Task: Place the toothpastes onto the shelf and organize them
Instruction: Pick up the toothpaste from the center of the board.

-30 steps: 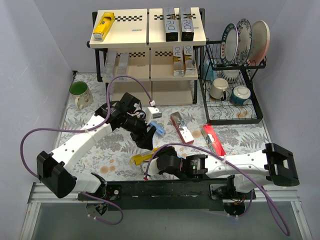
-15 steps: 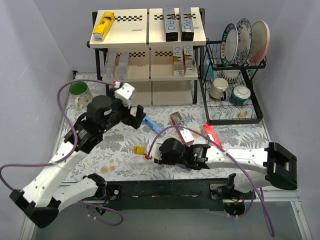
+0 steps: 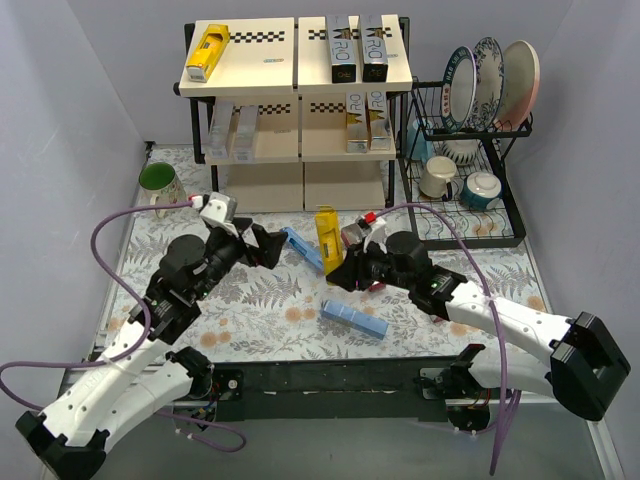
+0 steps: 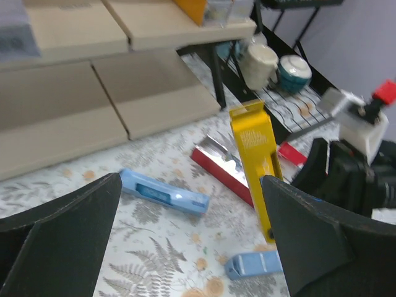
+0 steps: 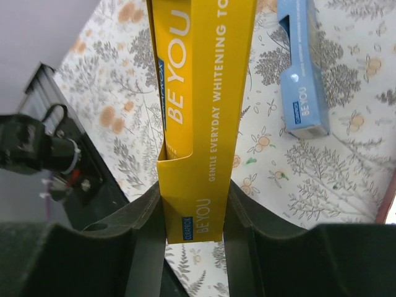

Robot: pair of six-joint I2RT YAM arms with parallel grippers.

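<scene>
Right tool was clamped on the lower end of a yellow carton, its dark pads flat against the two narrow sides. The carton was long, narrow, square-edged card in matt yellow. White print read "BE YOU" and "GENTLE EVERYDAY WHITENING TO", with the rest cut off. The top flap stood open. It was held near upright, slightly tilted, over the worktop in front of the shelf and well short of its boards. Could not tell whether its foot touched the cloth.

Left tool had its jaws wide apart with nothing between them, facing the yellow carton.

The worktop wore a flat floral print of grey ferns and orange blooms. On it:
- A pale blue carton lay flat near the front edge, also marked "BE YOU".
- A second blue carton lay just beside the left tool.
- A red carton with a glossy silver face lay behind the yellow one.

The shelf had a black metal frame and cream boards with checkered strips.
- Top board: a second yellow carton at left and two silver-grey cartons at right.
- Middle board: two grey cartons at left and two gold-white cartons at right.
- Their lettering was too small to read surely.
</scene>
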